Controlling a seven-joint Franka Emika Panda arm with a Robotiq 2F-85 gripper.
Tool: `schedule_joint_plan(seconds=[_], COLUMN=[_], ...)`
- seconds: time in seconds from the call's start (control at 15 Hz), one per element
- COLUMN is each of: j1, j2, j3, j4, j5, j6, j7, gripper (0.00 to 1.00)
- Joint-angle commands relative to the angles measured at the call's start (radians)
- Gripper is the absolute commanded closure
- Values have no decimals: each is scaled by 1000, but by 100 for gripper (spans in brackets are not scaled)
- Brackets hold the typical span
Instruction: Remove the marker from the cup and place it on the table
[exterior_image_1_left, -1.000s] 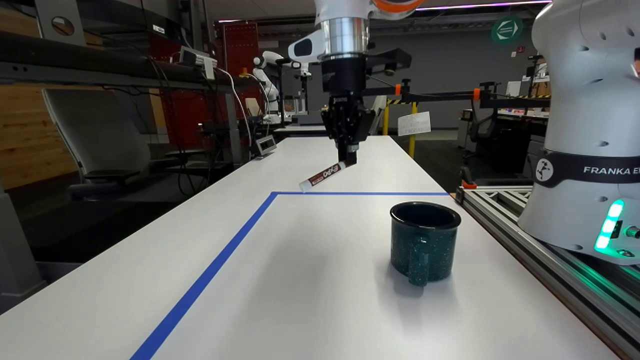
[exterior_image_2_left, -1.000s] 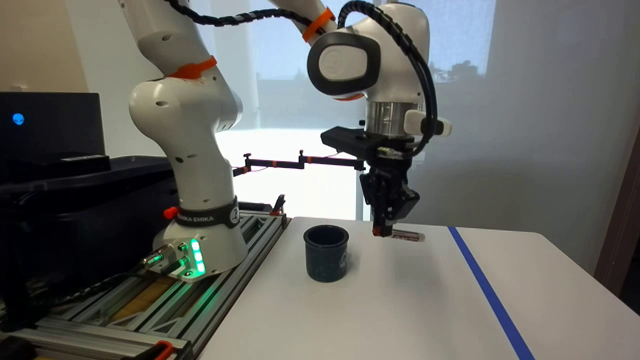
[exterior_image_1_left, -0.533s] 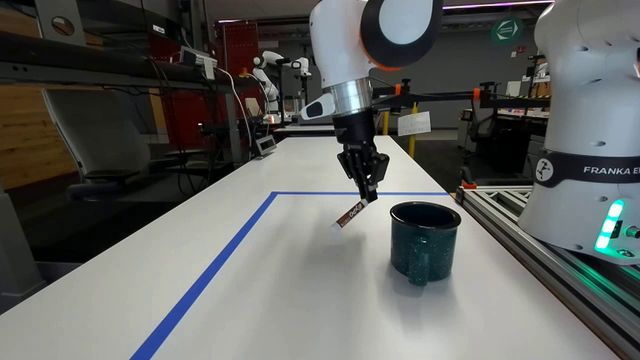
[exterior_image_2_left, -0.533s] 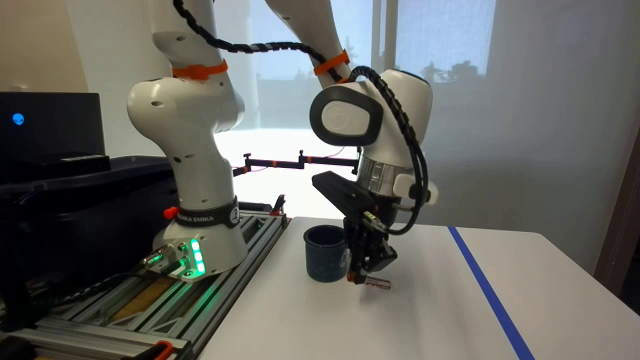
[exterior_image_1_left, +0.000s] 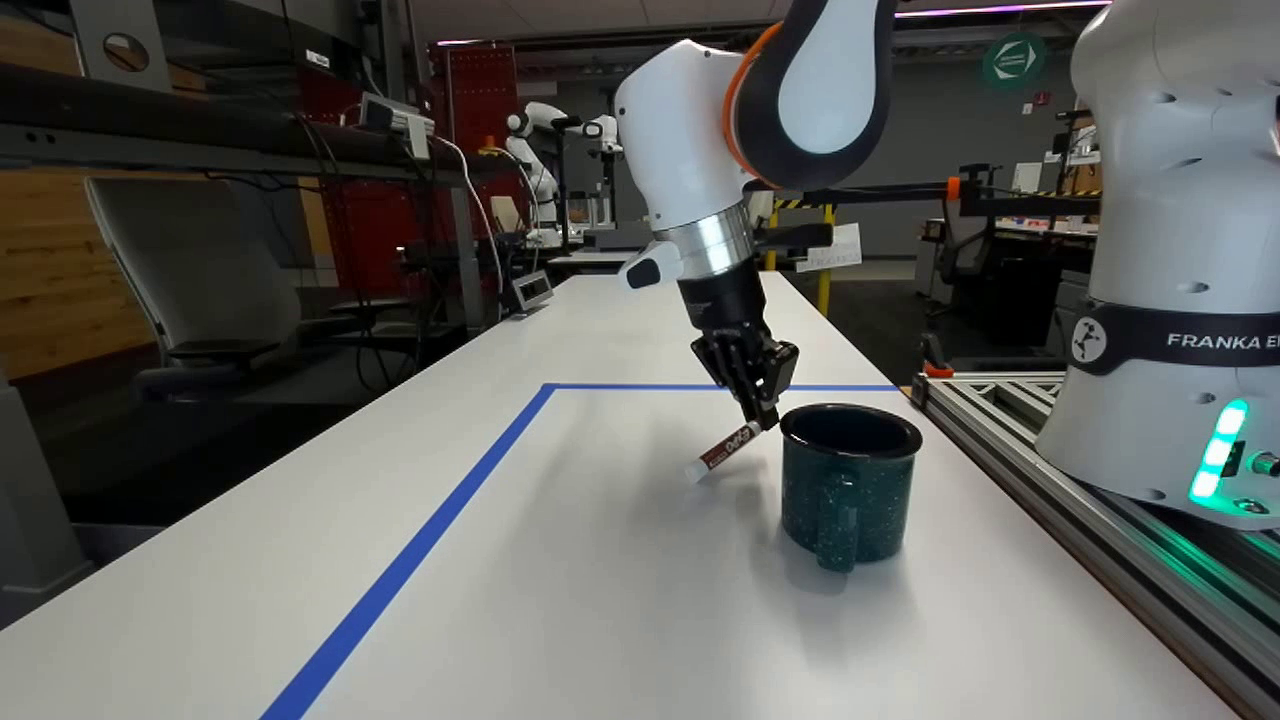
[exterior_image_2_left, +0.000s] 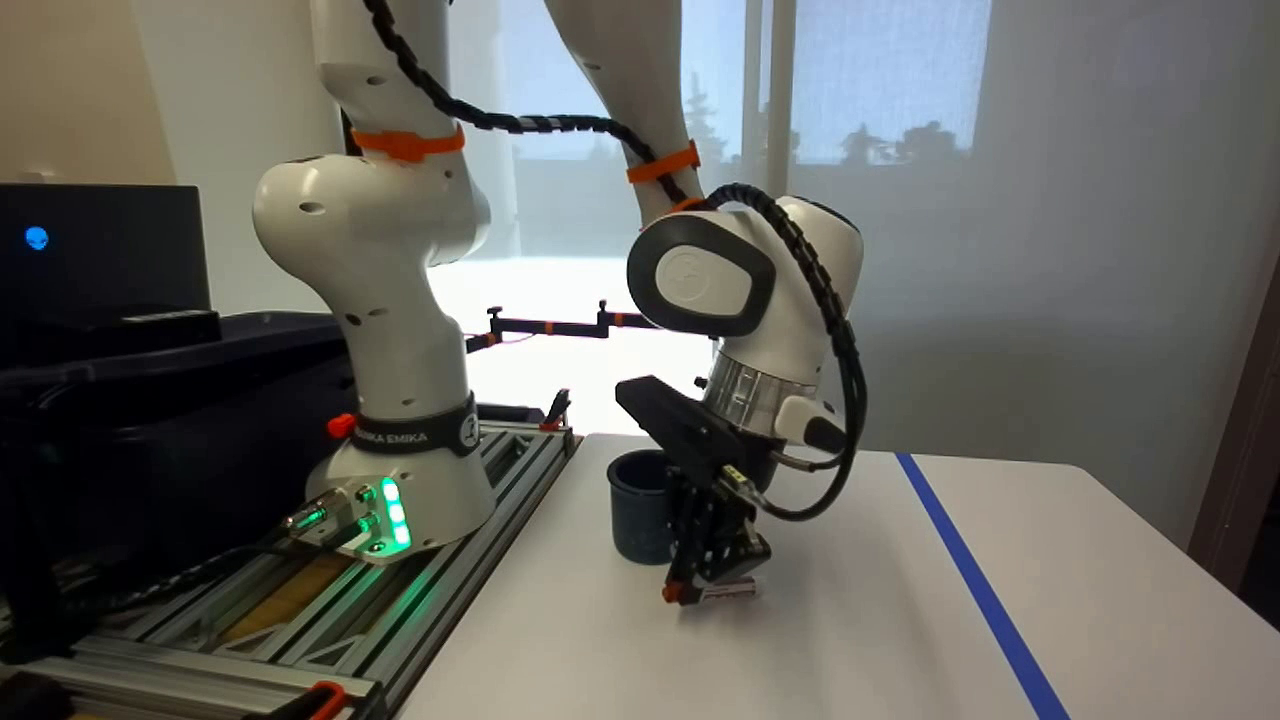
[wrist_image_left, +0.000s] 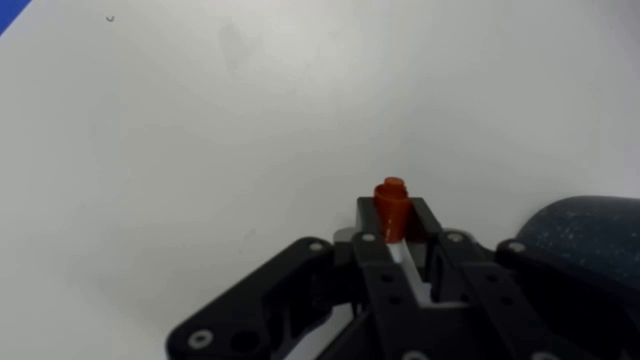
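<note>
While the white table (exterior_image_1_left: 620, 600) with its blue tape line (exterior_image_1_left: 410, 555) stretches beneath, the arm (exterior_image_1_left: 680, 140) leans over it, its tilted gripper (exterior_image_1_left: 766, 415) near the upright dark green cup (exterior_image_1_left: 850, 500). Outside that cup, the brown-and-white marker (exterior_image_1_left: 728, 452) slants downward, firmly clamped by the gripper; whether it touches the table, I cannot tell. Between the fingertips (wrist_image_left: 367, 212), the wrist view shows its orange-red end (wrist_image_left: 392, 205).

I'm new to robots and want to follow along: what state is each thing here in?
Hand, shut on the marker
Marker, slanted, outside the cup; touching the table or not, I can't tell
Cup, upright on the table
Blue tape, stuck flat on the table
Light strip, glowing green
Laptop, standing open
</note>
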Motion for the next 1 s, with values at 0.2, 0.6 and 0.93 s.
schedule_joint_plan(seconds=[0.2, 0.6, 0.93], j1=[5, 16, 24], j2=[-9, -95, -186], j3=[45, 100, 116], j4=[16, 34, 60], j5=[-67, -9, 39], j6=[-135, -262, -348], j7=[111, 86, 103], gripper=[48, 4, 0])
